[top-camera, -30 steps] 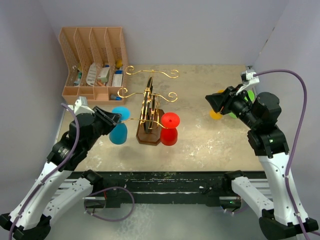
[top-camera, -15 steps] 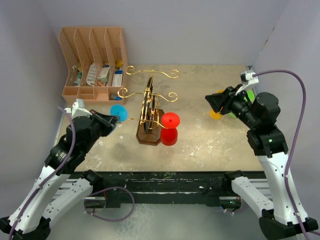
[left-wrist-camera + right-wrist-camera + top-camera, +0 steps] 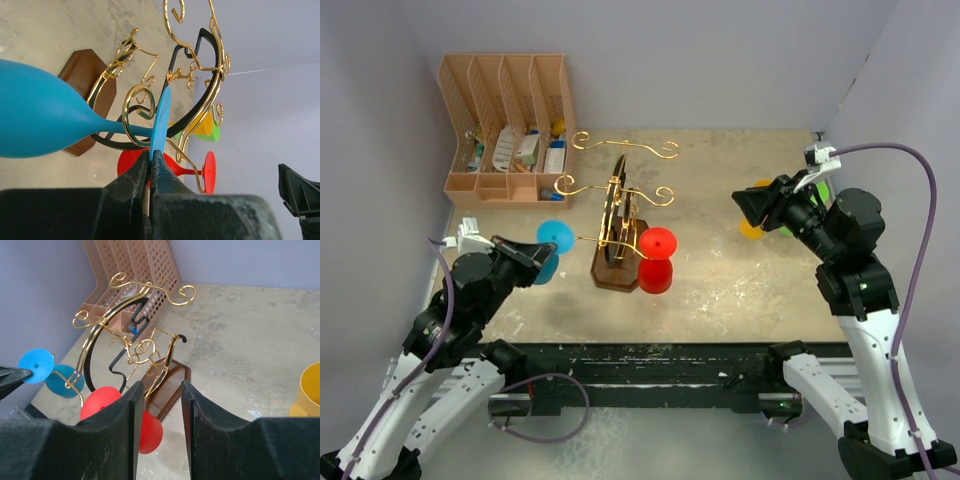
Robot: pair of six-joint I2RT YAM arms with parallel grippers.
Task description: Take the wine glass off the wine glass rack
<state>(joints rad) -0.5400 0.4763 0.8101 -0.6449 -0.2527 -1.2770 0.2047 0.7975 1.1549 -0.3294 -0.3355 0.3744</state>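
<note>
A blue wine glass [image 3: 40,117] hangs by its stem in a gold curl of the wine glass rack [image 3: 197,85]. My left gripper [image 3: 150,157] is shut on the rim of its flat blue foot [image 3: 161,120]. From above, the foot [image 3: 555,236] shows just left of the rack [image 3: 618,215], with the left gripper [image 3: 542,254] below it covering most of the bowl. A red wine glass [image 3: 658,258] hangs on the rack's right side. My right gripper [image 3: 745,203] is open and empty, raised well to the right of the rack [image 3: 127,340].
A peach slotted file organiser [image 3: 507,125] with small items stands at the back left. A yellow cup [image 3: 310,390] and a green cup [image 3: 817,192] sit on the table at the right, under the right arm. The rack's dark wooden base [image 3: 617,270] rests mid-table.
The left gripper has shut on the blue glass's foot. The left arm has drawn back toward the near left. The right arm has not moved.
</note>
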